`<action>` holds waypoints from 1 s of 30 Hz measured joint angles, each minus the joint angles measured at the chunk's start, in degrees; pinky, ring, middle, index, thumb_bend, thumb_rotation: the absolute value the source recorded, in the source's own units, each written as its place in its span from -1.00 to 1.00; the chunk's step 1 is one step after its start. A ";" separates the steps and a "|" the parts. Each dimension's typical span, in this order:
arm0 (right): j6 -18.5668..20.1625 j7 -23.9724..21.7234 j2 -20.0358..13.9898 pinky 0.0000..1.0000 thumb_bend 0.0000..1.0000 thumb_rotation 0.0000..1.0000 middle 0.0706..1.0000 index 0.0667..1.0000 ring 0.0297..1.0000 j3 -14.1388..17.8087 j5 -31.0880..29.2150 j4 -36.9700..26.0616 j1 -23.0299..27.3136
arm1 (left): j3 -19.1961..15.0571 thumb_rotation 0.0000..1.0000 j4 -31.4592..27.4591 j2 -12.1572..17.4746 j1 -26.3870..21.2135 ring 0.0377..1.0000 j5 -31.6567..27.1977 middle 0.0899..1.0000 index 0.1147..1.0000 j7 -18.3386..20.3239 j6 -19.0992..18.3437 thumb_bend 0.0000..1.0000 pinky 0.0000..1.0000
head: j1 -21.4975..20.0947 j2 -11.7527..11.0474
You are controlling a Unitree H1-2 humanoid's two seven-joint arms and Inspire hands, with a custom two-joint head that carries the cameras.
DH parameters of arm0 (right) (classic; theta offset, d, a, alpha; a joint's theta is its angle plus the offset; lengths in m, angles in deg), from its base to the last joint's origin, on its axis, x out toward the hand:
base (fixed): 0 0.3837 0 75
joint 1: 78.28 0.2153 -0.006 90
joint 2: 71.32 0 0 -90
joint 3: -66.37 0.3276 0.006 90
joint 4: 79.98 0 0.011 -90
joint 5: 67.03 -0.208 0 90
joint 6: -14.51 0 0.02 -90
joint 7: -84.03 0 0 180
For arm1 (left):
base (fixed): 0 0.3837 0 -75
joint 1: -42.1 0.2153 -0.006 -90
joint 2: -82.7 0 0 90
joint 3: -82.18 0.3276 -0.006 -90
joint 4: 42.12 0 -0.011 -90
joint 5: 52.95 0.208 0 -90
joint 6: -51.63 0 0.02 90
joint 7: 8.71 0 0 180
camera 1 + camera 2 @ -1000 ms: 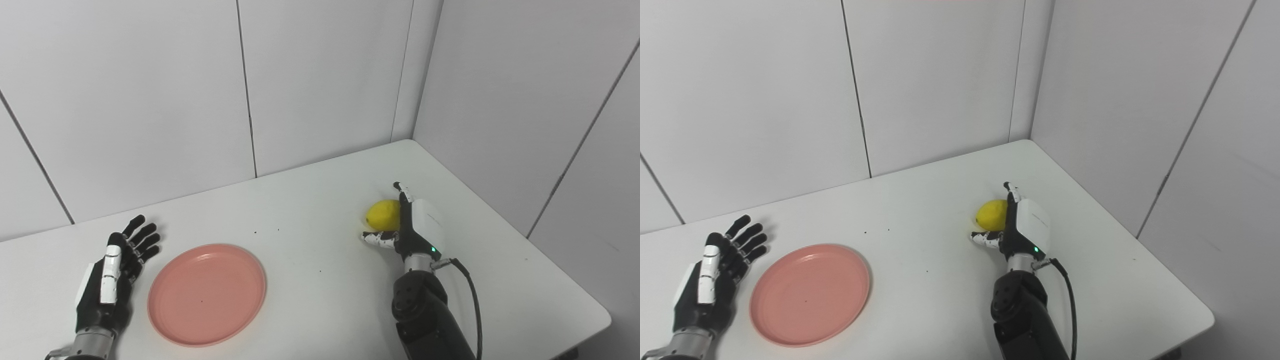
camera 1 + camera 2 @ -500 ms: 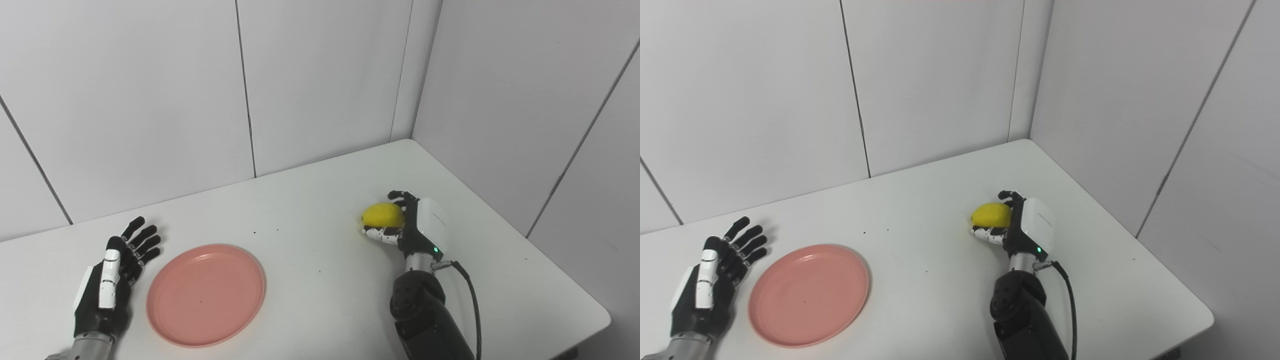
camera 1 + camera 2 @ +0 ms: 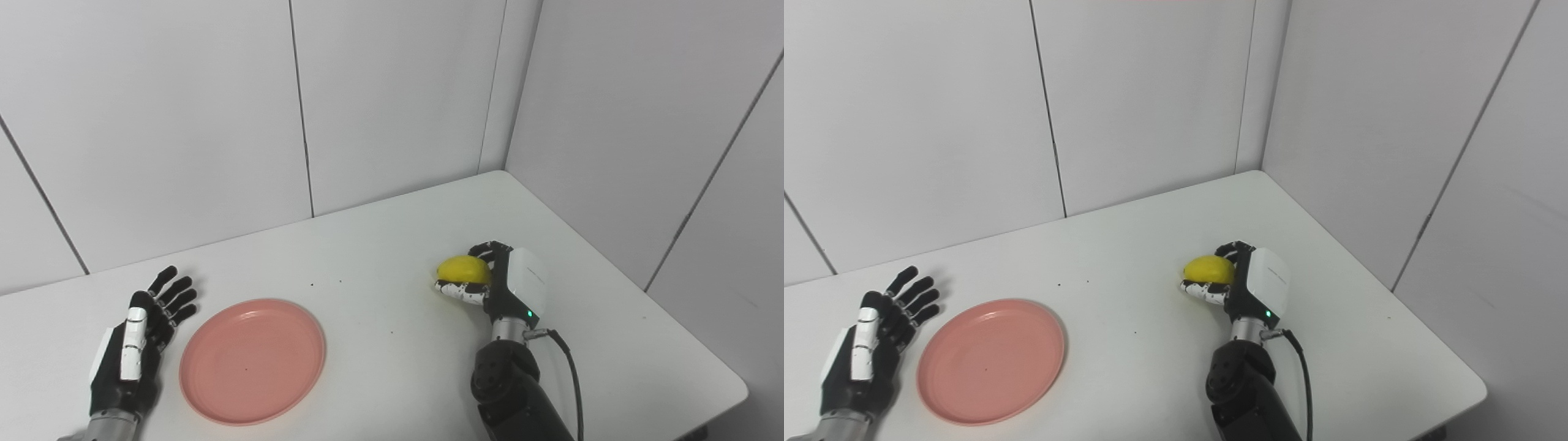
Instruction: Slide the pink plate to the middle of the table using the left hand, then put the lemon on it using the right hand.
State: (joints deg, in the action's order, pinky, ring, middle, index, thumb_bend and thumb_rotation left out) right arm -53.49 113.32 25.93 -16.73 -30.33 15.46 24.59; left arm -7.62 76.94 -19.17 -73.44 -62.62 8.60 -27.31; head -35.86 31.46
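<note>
The right hand (image 3: 499, 288) has its fingers (image 3: 460, 290) wrapped around the lemon (image 3: 463, 269), thumb under it and the rest curled over the far side, and the fruit looks just clear of the bench (image 3: 380, 257), though how far it is lifted cannot be told. The plate (image 3: 252, 360) lies flat well to the left of the lemon, nearer the left hand (image 3: 131, 349) than the bench's middle; that hand is held on its side just beside the plate's left rim, fingers spread and holding nothing. The main risk is the carry: a lemon is smooth, rounded and firm, so a grasp that sits only on its near half could let it roll out on the way to the plate. If it is let go from too high or near the plate's shallow rim, it may roll off onto the bench. The plate is light and could skid if the lemon or the right hand knocks its edge. Reaching that far left also brings the right arm close to the left hand.
</note>
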 measured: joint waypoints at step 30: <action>-7.47 -7.24 1.69 -0.39 0.02 -1.00 -0.12 0.03 -0.30 -9.10 -5.52 -15.19 -1.57 | 5.08 1.00 -16.63 -5.99 9.40 0.84 7.17 0.83 0.83 -9.23 -10.41 0.28 0.87 | 26.54 3.16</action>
State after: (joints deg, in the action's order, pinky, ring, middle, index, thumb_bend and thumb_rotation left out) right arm -60.96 106.08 27.62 -25.83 -35.85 0.27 23.02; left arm -2.54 60.30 -25.16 -64.04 -55.44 -0.64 -37.72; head -9.32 34.63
